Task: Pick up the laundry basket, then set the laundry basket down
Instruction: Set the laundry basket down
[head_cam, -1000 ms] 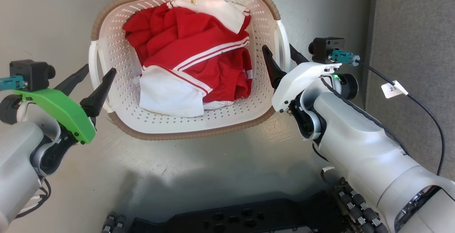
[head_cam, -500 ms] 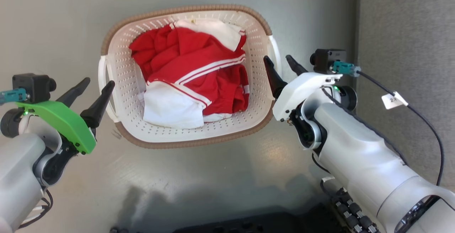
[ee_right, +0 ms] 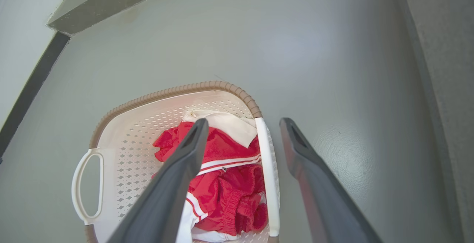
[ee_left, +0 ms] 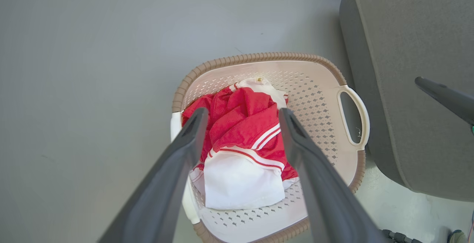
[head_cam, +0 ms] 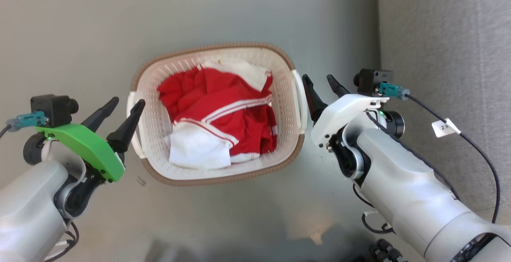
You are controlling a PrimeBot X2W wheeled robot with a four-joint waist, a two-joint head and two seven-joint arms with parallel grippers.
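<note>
On glossy grey floor (head_cam: 80,34) beside grey upholstery (head_cam: 439,34), the cream perforated brown-rimmed laundry basket (head_cam: 159,146) lies farther below the spread-fingered left gripper (head_cam: 128,100) and right gripper (head_cam: 317,77) than before.

Here's the tally: one laundry basket (head_cam: 215,47) between two grippers, the left gripper (head_cam: 128,101) and the right gripper (head_cam: 317,77), two dark fingers (head_cam: 127,124) apiece, two white loop handles (ee_right: 76,185), one just beside each pair of jaws, and one red-and-white heap of clothes (head_cam: 217,114), too tangled to count apart.
</note>
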